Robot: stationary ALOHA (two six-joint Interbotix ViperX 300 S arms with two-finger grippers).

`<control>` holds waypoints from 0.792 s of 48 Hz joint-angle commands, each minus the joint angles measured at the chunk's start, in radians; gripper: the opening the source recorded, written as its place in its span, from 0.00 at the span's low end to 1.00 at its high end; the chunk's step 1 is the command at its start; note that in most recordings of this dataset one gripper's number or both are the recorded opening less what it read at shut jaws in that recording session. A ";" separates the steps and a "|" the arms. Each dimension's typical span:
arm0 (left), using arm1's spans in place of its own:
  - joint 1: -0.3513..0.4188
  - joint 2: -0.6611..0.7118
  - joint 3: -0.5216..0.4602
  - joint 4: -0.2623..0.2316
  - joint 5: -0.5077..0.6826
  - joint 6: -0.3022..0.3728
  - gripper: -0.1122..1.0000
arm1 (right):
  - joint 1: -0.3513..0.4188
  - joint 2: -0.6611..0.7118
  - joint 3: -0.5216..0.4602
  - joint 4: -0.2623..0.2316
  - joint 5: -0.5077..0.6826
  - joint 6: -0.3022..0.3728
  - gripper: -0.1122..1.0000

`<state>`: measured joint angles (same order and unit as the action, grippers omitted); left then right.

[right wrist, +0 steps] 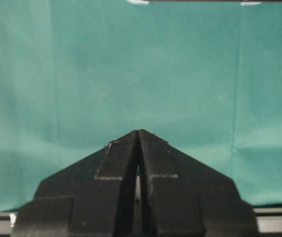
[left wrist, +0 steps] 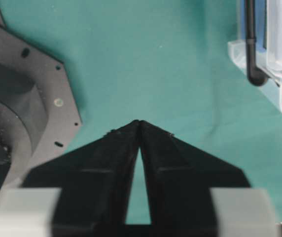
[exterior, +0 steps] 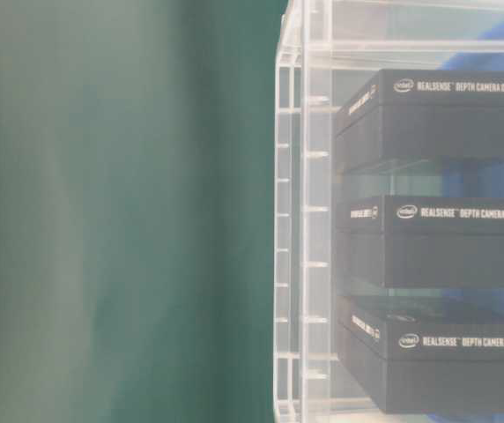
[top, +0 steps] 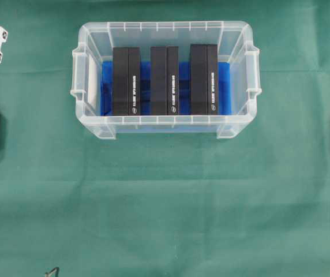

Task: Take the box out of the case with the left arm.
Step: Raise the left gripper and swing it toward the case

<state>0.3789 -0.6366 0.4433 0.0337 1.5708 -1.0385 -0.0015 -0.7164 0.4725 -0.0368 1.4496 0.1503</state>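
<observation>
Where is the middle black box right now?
In the overhead view, the middle box stands in the clear case, on its blue lining, between the other two black boxes, apart from both.

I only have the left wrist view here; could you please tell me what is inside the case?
Observer: Three black boxes stand side by side in the case: a left box, a middle box and a right box.
Operator: Thank you. What do they rest on?
Observer: A bright blue lining covers the floor of the case.
Operator: Is there any print on them?
Observer: Yes, the table-level view shows white lettering reading RealSense Depth Camera on each.
Operator: And where is the right hand, please?
Observer: Its fingertips meet over bare green cloth, and it holds nothing.
</observation>
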 commanded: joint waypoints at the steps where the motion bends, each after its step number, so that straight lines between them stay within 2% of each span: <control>1: 0.005 -0.003 -0.012 0.000 0.000 -0.003 0.21 | 0.000 0.002 -0.023 -0.003 -0.002 0.000 0.11; 4: 0.005 -0.002 -0.014 0.000 0.002 -0.003 0.34 | 0.000 0.003 -0.023 -0.003 0.003 0.000 0.11; 11: 0.005 -0.002 -0.012 -0.002 -0.002 -0.002 0.73 | 0.000 0.008 -0.023 -0.003 0.026 0.000 0.11; 15: 0.005 0.000 -0.012 0.000 -0.008 -0.002 0.88 | 0.000 0.012 -0.023 -0.003 0.040 0.000 0.11; 17: 0.005 -0.002 -0.014 -0.002 -0.008 -0.003 0.90 | 0.000 0.014 -0.023 -0.003 0.046 0.000 0.11; 38: 0.005 0.006 -0.017 -0.002 -0.009 -0.028 0.89 | 0.000 0.015 -0.023 -0.015 0.049 -0.008 0.11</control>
<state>0.3789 -0.6289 0.4433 0.0322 1.5631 -1.0646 -0.0015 -0.7026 0.4725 -0.0476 1.4987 0.1427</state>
